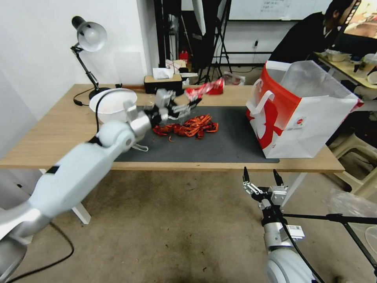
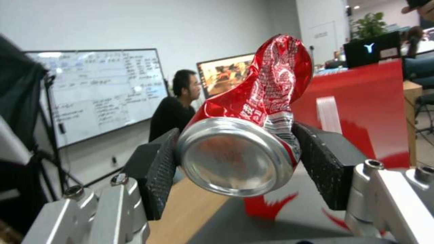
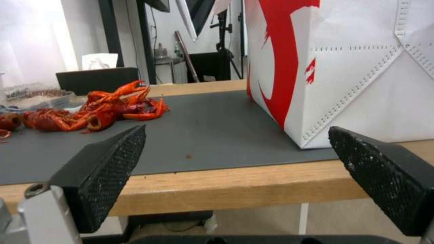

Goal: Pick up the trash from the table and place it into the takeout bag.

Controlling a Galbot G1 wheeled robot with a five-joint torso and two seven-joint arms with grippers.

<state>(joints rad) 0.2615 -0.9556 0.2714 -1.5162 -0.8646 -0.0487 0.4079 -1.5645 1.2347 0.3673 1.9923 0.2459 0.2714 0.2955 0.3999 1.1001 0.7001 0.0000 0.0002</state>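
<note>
Two grippers are listed. Left gripper (image 1: 187, 107): raised above the back part of the dark grey mat (image 1: 220, 141), its black ribbed pads (image 2: 156, 176) clamped on either side of a crushed red can (image 2: 251, 128); the can's silver end faces the wrist camera and its crumpled body sticks out beyond the fingers. From the head camera the can (image 1: 204, 89) hangs in the air over the table (image 1: 59, 129), well left of the takeout bag (image 1: 302, 114).

Right gripper (image 1: 262, 177): held just above table height, in front of the table's front edge, fingers spread wide apart with nothing between them, pointing toward the bag's near corner; its pads (image 3: 108, 169) frame the table edge in the wrist view.

Takeout bag: red and white, upright on the right end of the mat, mouth open, white handle on its left face, small round logo on the front.

Pile of red crayfish shells (image 1: 188, 127): lying on the mat just below the left gripper, well apart from the bag.

White bowl (image 1: 112, 104): on the table left of the mat, partly behind the left arm.

Desk lamp (image 1: 88, 43): standing at the table's back left.

Black tissue box (image 1: 163, 82): at the back edge of the table.
</note>
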